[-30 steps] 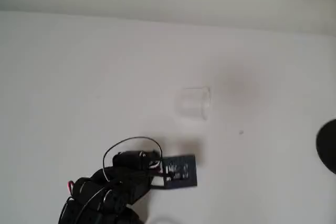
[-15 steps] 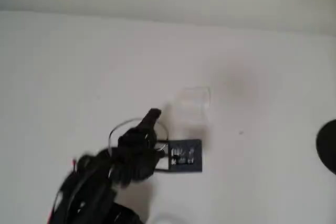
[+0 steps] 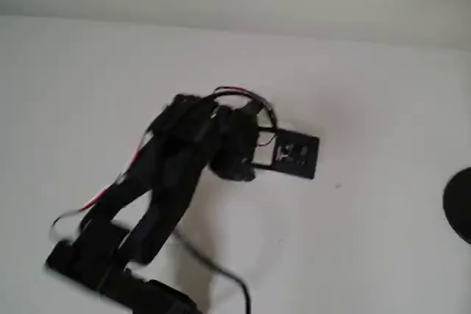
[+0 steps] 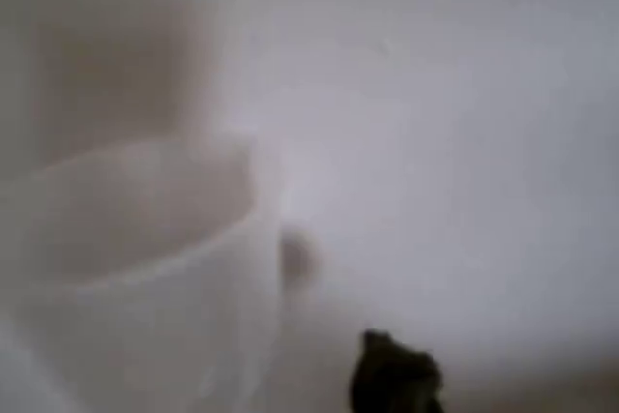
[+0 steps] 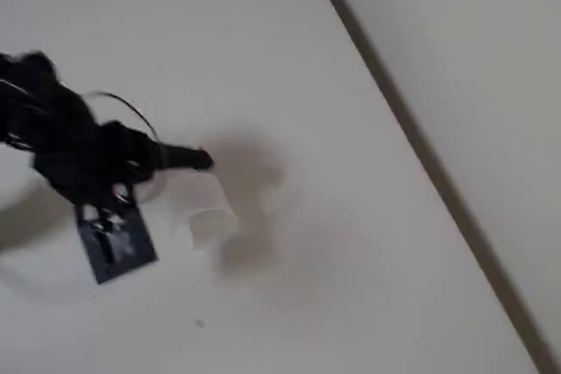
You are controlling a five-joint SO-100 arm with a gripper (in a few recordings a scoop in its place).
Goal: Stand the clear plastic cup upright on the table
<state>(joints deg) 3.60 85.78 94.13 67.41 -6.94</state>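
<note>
Clear plastic cup sits mid-bench, well off every edge, just beside the gripper on the side away from the arm. In the wrist view the cup rim fills the left half, one fingertip low right. Fingers hold nothing; they are fully open; can't be told whether the cup is already upright.

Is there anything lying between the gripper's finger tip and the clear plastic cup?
No. In the fixed view, bare white table separates the gripper from the clear plastic cup just below it.
</note>
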